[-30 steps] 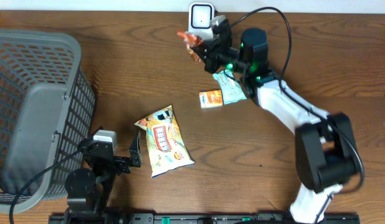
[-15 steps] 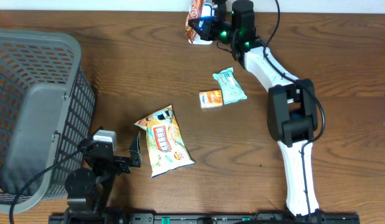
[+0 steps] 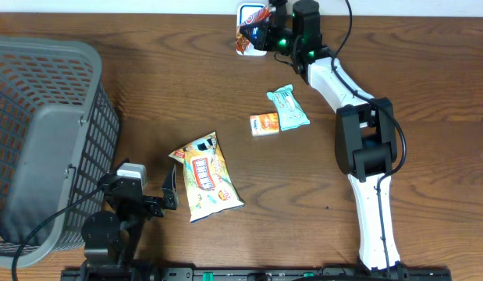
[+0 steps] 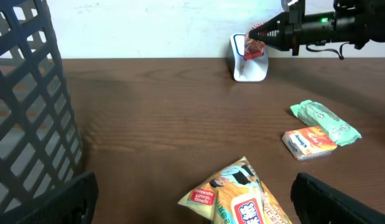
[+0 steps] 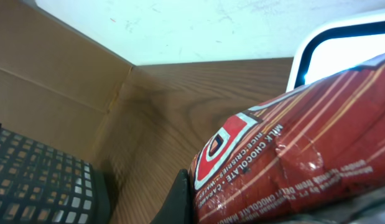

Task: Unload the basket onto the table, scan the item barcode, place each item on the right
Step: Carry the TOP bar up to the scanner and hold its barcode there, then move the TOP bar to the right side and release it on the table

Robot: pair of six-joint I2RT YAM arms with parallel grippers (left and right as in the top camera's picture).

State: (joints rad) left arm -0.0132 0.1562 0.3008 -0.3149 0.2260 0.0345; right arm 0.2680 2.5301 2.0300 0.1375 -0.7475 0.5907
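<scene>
Overhead view: a dark wooden table (image 3: 147, 78). The right arm reaches to the far edge, where its right gripper (image 3: 253, 35) is clamped on a red snack packet (image 3: 241, 40). The packet is held just in front of a white barcode scanner (image 3: 250, 10). Nearer the middle lie a mint-green packet (image 3: 288, 107) and a small orange box (image 3: 264, 124), touching each other. A yellow snack bag (image 3: 206, 178) lies flat, near and left of centre. A grey plastic basket (image 3: 38, 117) fills the left side. The left gripper (image 3: 159, 199) sits at the near edge, just left of the yellow bag, jaws spread apart and holding nothing.

Left wrist view: its two dark fingers (image 4: 49, 202) stand wide apart at the lower corners. The yellow snack bag lies between them, further out. Far off, the red snack packet hangs against the scanner's face, pinched by the right gripper. The basket wall rises on the left.

Right wrist view: the red snack packet fills the lower right, printed "milk chocolate caramel". The scanner's white frame shows at upper right, right behind it.
</scene>
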